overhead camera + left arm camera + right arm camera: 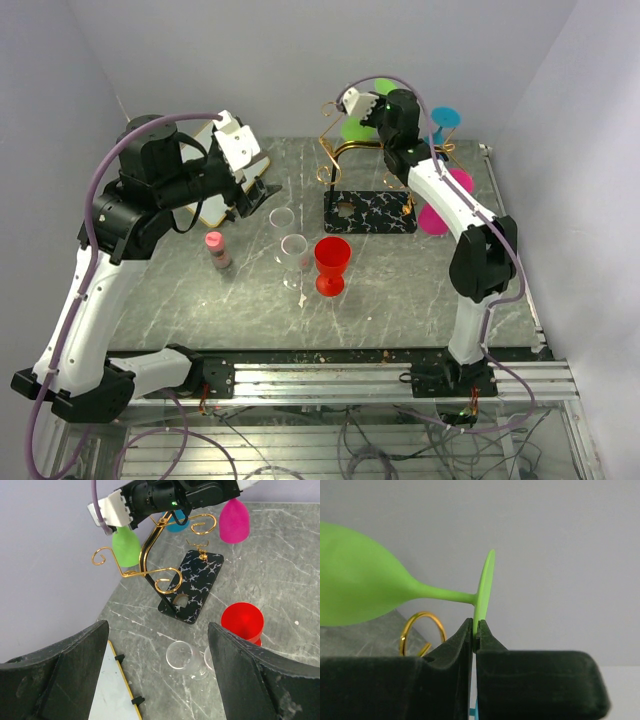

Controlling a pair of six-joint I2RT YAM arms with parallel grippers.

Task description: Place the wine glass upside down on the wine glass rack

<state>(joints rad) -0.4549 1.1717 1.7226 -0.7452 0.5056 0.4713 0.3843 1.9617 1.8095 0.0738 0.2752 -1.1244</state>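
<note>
The green wine glass [353, 128] hangs bowl-down at the back left of the wine glass rack [338, 150], a gold wire stand on a black veined base [372, 212]. My right gripper [374, 104] is shut on the rim of the glass's foot [485, 587]; the bowl [355, 592] is beside a gold curl [422, 632]. I cannot tell whether the stem rests in an arm. The left wrist view shows the glass [126, 547] next to the rack [150, 565]. My left gripper [255, 195] is open and empty above the table [157, 647].
A pink glass [445, 205] and a blue glass [445, 118] hang on the rack. A red glass [332, 262] and two clear glasses [282, 218] [295, 250] stand mid-table. A pink bottle [215, 250] is at the left, a white gold-edged board [112, 690] under the left gripper.
</note>
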